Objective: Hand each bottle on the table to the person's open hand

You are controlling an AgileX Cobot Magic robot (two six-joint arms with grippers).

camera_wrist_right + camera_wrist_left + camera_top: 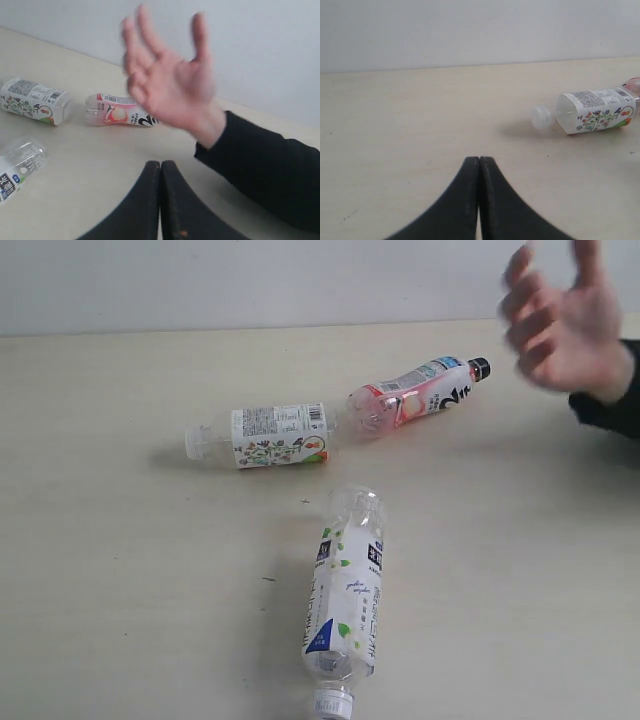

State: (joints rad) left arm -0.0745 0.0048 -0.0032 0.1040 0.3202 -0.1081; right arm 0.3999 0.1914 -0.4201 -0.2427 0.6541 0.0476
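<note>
Three bottles lie on their sides on the table [120, 570]. The floral-orange bottle [262, 437] [592, 111] [31, 100] has a white cap. Beside it is the pinkish bottle [418, 393] [120, 111] with a black cap. The lime-green bottle [345, 602] [17, 167] lies near the front edge. The person's open hand [562, 325] [169, 82] hovers, blurred, at the far right with a black sleeve. My left gripper [479, 161] is shut and empty, short of the floral-orange bottle. My right gripper [161, 165] is shut and empty, below the hand. Neither gripper shows in the exterior view.
A pale wall [250, 280] runs along the table's far edge. The person's black-sleeved forearm [265, 170] reaches over the right side of the table.
</note>
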